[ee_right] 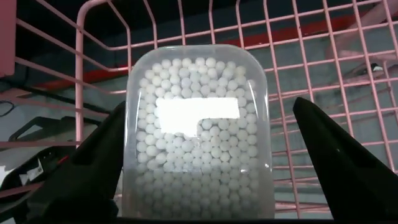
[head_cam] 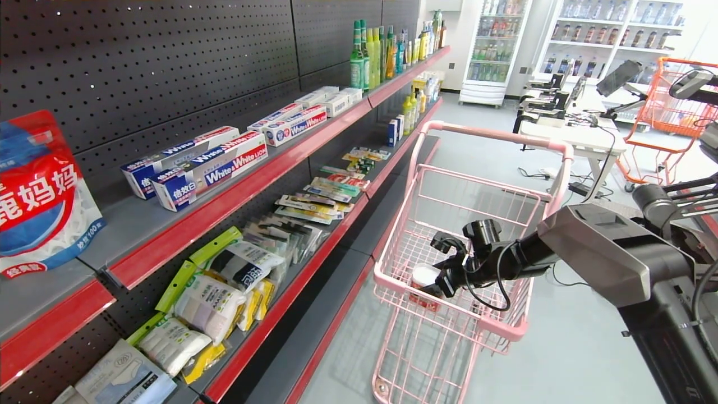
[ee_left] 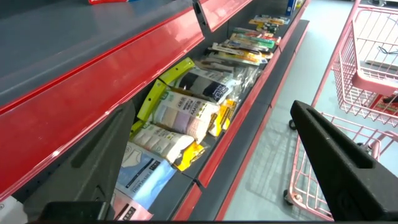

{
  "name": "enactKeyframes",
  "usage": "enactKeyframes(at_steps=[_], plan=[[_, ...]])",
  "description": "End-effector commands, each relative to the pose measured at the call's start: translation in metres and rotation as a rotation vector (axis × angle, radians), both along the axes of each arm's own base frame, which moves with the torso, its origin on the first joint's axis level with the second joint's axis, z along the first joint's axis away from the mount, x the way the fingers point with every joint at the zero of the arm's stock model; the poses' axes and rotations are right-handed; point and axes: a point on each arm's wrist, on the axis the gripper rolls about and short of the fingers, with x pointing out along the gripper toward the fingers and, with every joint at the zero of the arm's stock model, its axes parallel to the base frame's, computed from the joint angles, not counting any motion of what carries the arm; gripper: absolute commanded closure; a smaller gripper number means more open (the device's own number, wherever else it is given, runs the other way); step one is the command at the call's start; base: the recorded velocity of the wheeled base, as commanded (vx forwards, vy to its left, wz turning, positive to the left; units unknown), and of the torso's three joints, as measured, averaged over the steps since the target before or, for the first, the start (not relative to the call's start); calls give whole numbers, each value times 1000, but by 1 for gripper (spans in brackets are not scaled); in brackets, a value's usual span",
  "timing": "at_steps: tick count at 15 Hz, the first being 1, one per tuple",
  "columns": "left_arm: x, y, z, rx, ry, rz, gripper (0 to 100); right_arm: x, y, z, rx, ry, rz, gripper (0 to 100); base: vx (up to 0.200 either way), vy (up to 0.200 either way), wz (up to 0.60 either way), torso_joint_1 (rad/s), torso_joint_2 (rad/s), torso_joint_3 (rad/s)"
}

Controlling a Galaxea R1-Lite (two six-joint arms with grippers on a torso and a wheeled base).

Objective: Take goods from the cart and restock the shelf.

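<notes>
In cart (head_cam: 477, 134), right tool (head_cam: 438, 268) around tub (ee_right: 199, 155)

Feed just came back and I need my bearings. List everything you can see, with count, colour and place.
shelf: one unit, grey with red edges, on the left.
cart: one, pink, in the aisle beside the shelf.
tub: one, clear, full of small white balls, inside the cart.
toothpaste boxes: several, white and blue, upper level.
bag: one, blue and red, upper level, nearest end.
bottles: several, green and yellow, upper level, far end.
packets: many, mixed colours, lower level.
second cart: one, orange, far right background.
left tool: open, empty, near the lower level.
right tool: open, in the cart, straddling the tub.
</notes>
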Motion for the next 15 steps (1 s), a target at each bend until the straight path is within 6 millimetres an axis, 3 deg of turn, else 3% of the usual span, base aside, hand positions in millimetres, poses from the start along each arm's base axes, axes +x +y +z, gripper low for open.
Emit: enactKeyframes(at_steps=[1, 15], plan=[[0, 0, 0, 0, 0, 0, 0, 0, 0, -3, 1, 3, 3, 0, 0, 0, 0, 0, 0, 0], [0, 0, 0, 0, -2, 0, 0, 3, 6, -3, 0, -9, 12, 0, 0, 0, 0, 0, 0, 0]])
